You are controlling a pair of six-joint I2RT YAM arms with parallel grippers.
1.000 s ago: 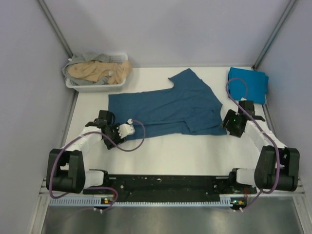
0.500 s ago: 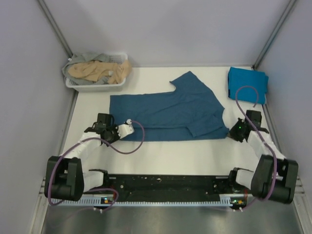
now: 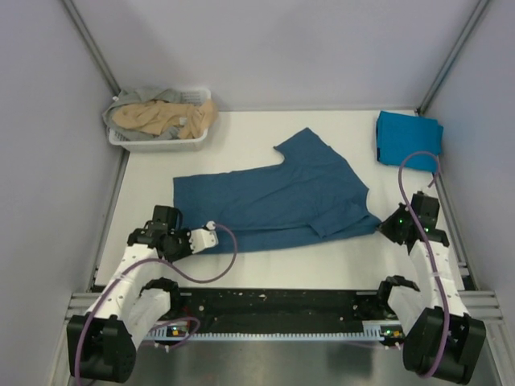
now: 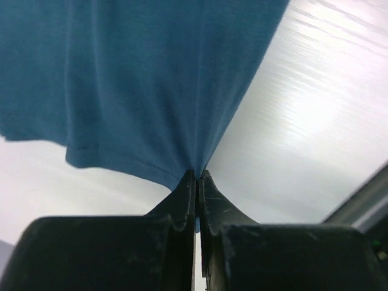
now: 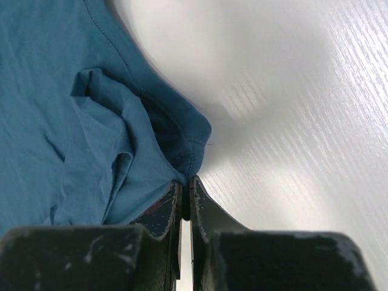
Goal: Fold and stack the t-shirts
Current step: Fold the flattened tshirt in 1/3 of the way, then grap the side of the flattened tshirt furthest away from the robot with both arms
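Teal t-shirt (image 3: pixel 273 197): caught at both near corners, then drawn back and taut. Clamped tight in left gripper (image 4: pixel 197 176) and right gripper (image 5: pixel 186 182), spread flat just beyond the fingers (image 4: pixel 182 200). Likely meant as straightening before a first fold.

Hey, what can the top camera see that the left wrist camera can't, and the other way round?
Only the top view shows the white basket holding tan and grey shirts, the folded cyan shirt far right, and the right gripper at the dark teal shirt's right corner. Only the left wrist view shows, close up, the left gripper shut on that shirt's hem, cloth pinched between its jaws. Both show the dark teal shirt and the white table.
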